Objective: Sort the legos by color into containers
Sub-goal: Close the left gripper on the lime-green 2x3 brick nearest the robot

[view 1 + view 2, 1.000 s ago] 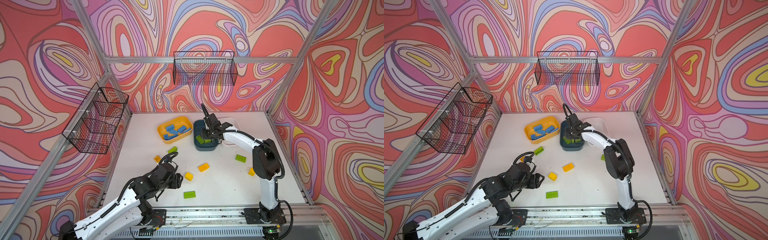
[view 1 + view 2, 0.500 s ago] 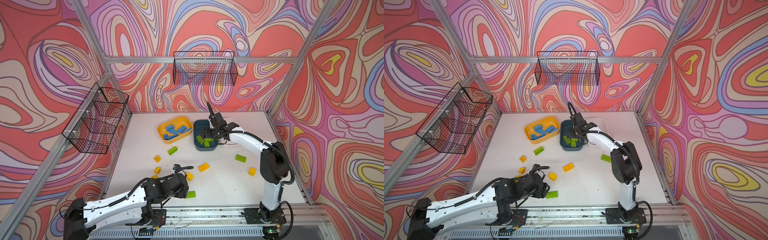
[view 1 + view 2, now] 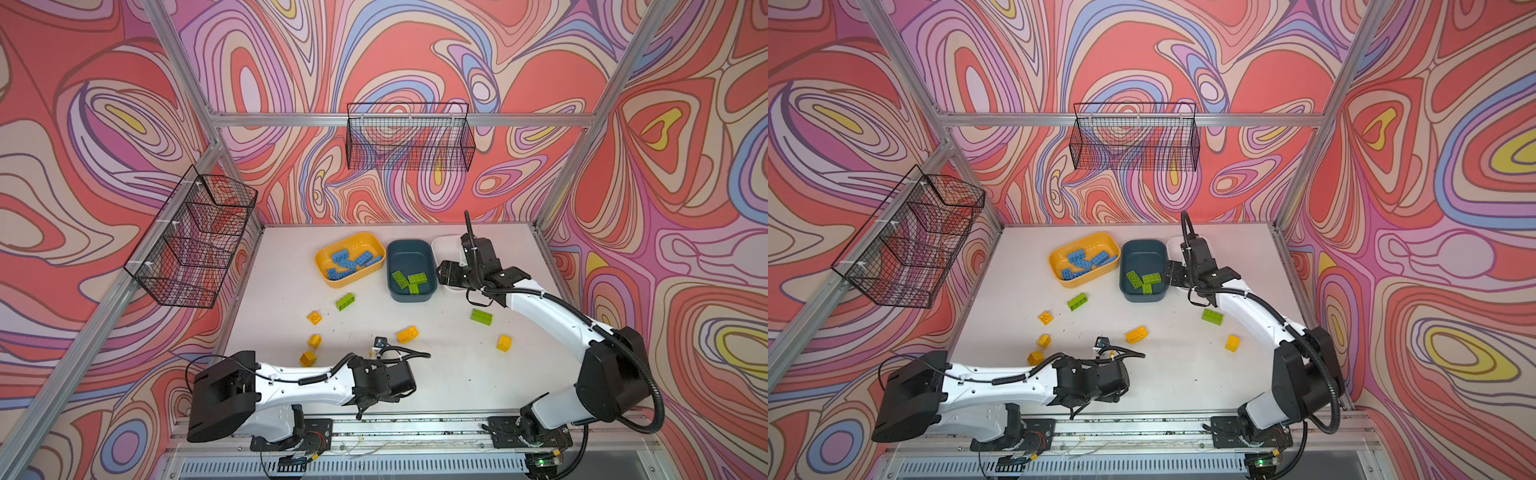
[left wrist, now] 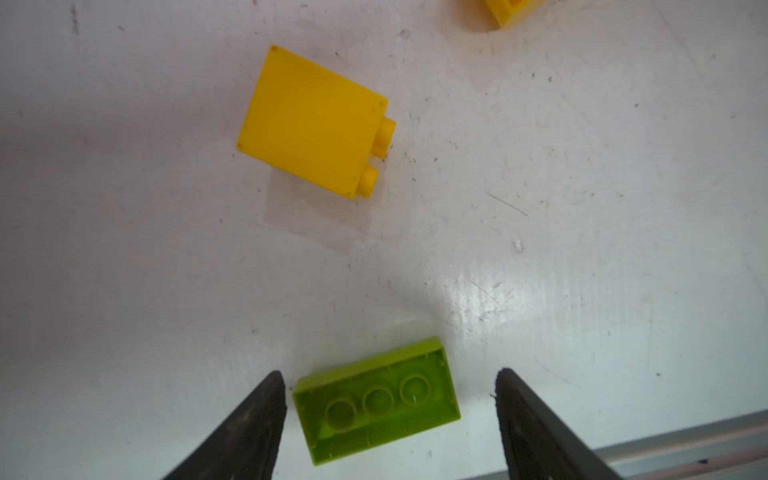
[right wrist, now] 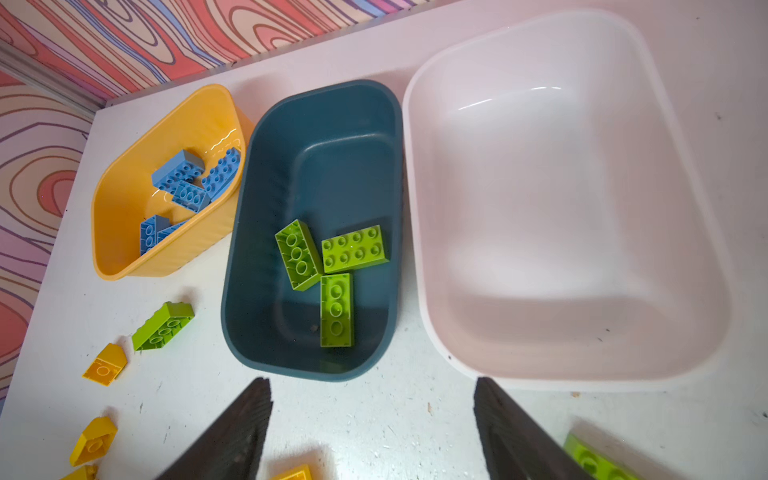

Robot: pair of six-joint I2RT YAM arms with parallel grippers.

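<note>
Brick first: a green brick (image 4: pixel 376 401) lies at the lower middle of my left wrist frame, hollow side up and slightly skewed, on the table (image 4: pixel 582 208) near the rail (image 4: pixel 685 440). My left claw (image 4: pixel 388 379) stands wide open astride it. One finger is almost at its left short end and the other is well clear on the right, so nothing is gripped. In both top views my own wrist hides this brick.

I judge it to be light, hard, stiff plastic, not fragile, with smooth and rather slick walls. The thin open walls face up, so I would close on the outer sides, low and square. As I stand, the pads would meet the short ends, and the skew could let the brick swivel. Turning to match it, or taking the long walls, looks safer.

It belongs in the teal tub (image 3: pixel 409 249), upper middle in a top view, where three greens (image 3: pixel 409 280) lie. The yellow tub (image 3: pixel 332 254) to its left holds the blues (image 3: pixel 349 262), and the white tub (image 5: pixel 561 187) is empty. My right claw (image 5: pixel 372 384) hangs open and empty just before the teal and white tubs. A yellow brick (image 4: pixel 313 122) lies on its side, upper middle of the left wrist frame.
</note>
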